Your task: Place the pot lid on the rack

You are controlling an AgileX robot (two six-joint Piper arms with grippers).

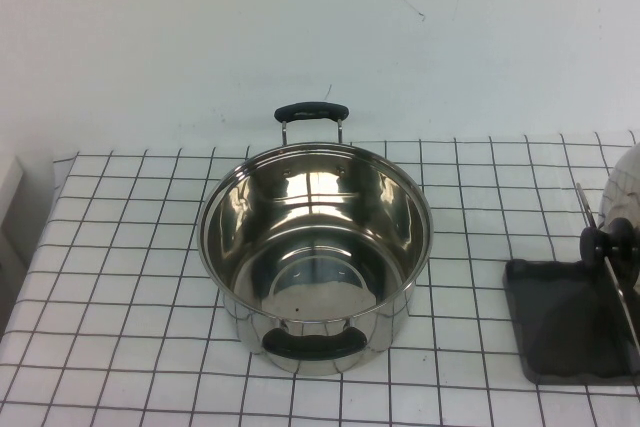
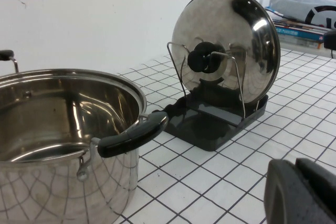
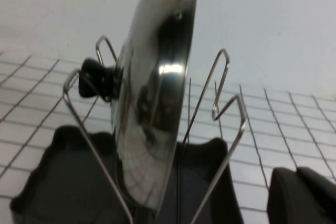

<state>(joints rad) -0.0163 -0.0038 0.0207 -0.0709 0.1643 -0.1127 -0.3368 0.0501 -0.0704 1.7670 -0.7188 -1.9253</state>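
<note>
- The gridded surface (image 1: 120, 247) carries everything; a steel pot (image 1: 315, 252) sits at its centre, open, well apart from the rack.
- The pot lid (image 2: 226, 45) stands on edge in the rack (image 2: 215, 121) at the surface's right side, leaning against upright wires, knob towards the pot — judged as already placed.
- The left pincer (image 2: 302, 192) hangs low near the pot; it is fully shut.
- The right pincer (image 3: 302, 198) sits just beside the rack, empty-looking; it is fully shut.
- Books lie beyond the rack.
</note>
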